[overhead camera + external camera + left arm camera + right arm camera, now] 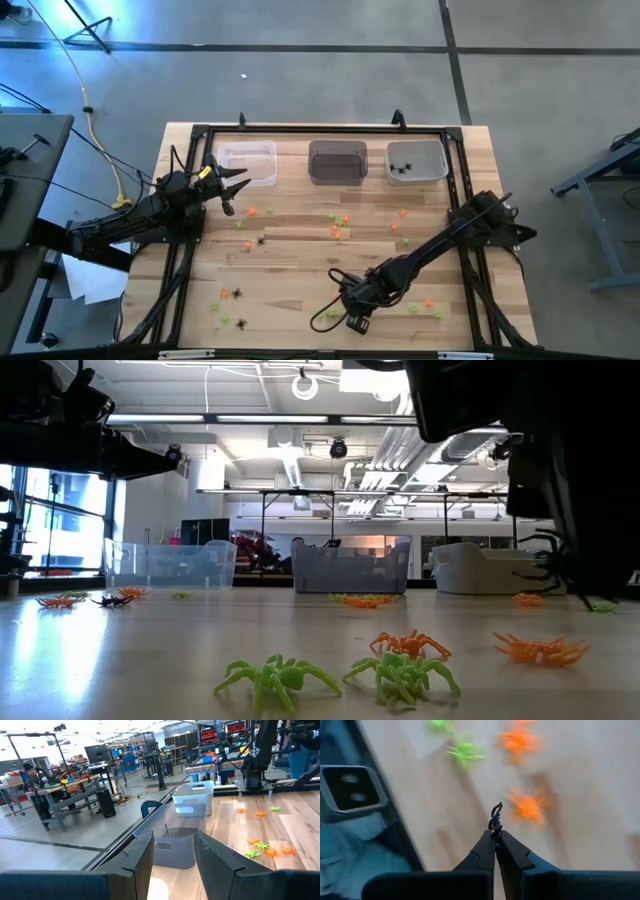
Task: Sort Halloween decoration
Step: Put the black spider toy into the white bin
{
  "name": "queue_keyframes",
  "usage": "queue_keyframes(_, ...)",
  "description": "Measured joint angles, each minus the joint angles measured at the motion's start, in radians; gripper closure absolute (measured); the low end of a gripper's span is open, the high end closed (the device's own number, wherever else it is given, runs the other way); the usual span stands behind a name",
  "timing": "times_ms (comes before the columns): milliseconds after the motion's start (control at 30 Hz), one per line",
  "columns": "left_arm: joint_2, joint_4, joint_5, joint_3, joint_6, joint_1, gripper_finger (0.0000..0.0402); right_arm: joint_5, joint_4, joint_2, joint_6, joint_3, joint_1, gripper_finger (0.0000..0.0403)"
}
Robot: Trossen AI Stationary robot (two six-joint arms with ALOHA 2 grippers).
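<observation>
Pinching a black spider (495, 818), right tool (496, 839) shows only wrist-side; left tool (172, 851) spread.

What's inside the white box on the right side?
In the high view the white bin holds a few black spiders near one end. The rest of its floor looks bare. From the low view its wall hides the inside, so nothing more can be told.

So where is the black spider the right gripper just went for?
The black spider is pinched between the right gripper fingertips, at the table's front edge, right of centre, near orange spiders.
</observation>
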Motion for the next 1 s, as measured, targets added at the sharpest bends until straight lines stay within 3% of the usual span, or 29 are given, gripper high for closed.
queue_keyframes(233, 0.0, 0.0, 0.0, 0.0, 0.0, 0.0, 0.0271, 0.052, -0.289, -0.094, -0.049, 0.002, -0.065, 0.0402)
queue_keyframes(433, 0.0, 0.0, 0.0, 0.0, 0.0, 0.0, 0.0271, 0.124, -0.542, -0.187, -0.165, 0.002, -0.211, 0.0402)
queue_keyframes(733, 0.0, 0.0, 0.0, 0.0, 0.0, 0.0, 0.0271, 0.222, -0.801, -0.293, -0.419, 0.003, -0.559, 0.0402)
queue_keyframes(1000, 0.0, 0.0, 0.0, 0.0, 0.0, 0.0, 0.0271, 0.238, -0.842, -0.313, -0.65, 0.003, -0.958, 0.0402)
